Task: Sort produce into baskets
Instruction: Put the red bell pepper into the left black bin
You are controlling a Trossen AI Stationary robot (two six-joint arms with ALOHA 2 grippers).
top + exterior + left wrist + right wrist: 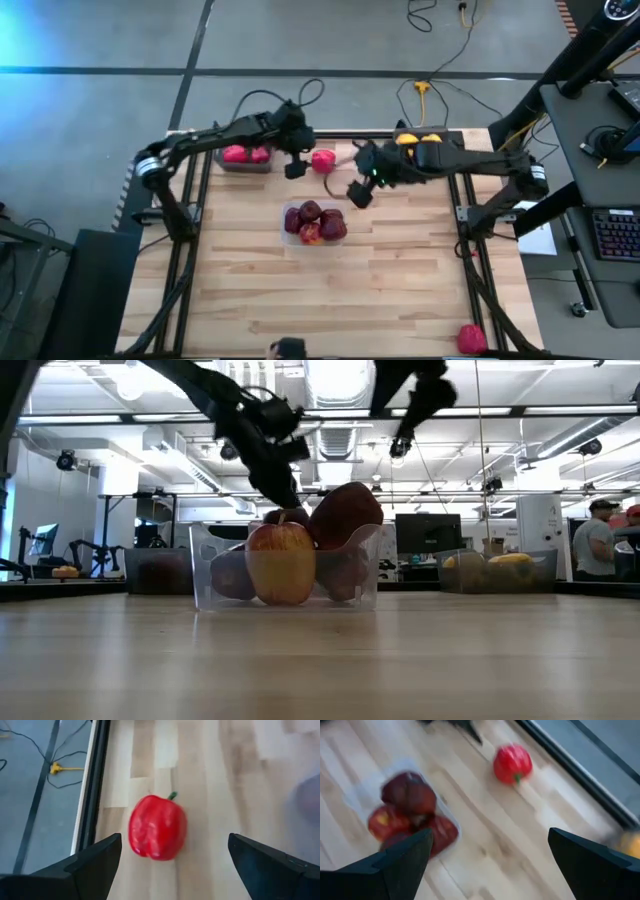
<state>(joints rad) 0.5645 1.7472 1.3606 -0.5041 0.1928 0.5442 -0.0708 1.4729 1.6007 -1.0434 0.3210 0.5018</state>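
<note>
Left end effector (296,168): I see it hanging above the far middle of the surface (250,280), fingers spread and empty, just left of a loose red bell pepper (323,160).
Red bell pepper: in my left wrist view it lies on bare wood between the two dark fingers (95,865), untouched, green stem pointing away, near the surface's far edge.
Right end effector (358,192): I see it hovering just right of the clear container (288,232), released, fingers wide apart with nothing between them.
Clear container: sits at the middle of the surface, filled with dark red apples (313,222); one apple (281,563) shows a yellow-red face in the low view.
Left tray (243,166): far left, holds red bell peppers (245,154).
Right tray (403,131): far right, mostly under the right arm, holds yellow bell peppers (418,140).
Stray produce: one red piece (472,338) lies at the near right corner, well apart from the rest; I cannot tell its kind.
</note>
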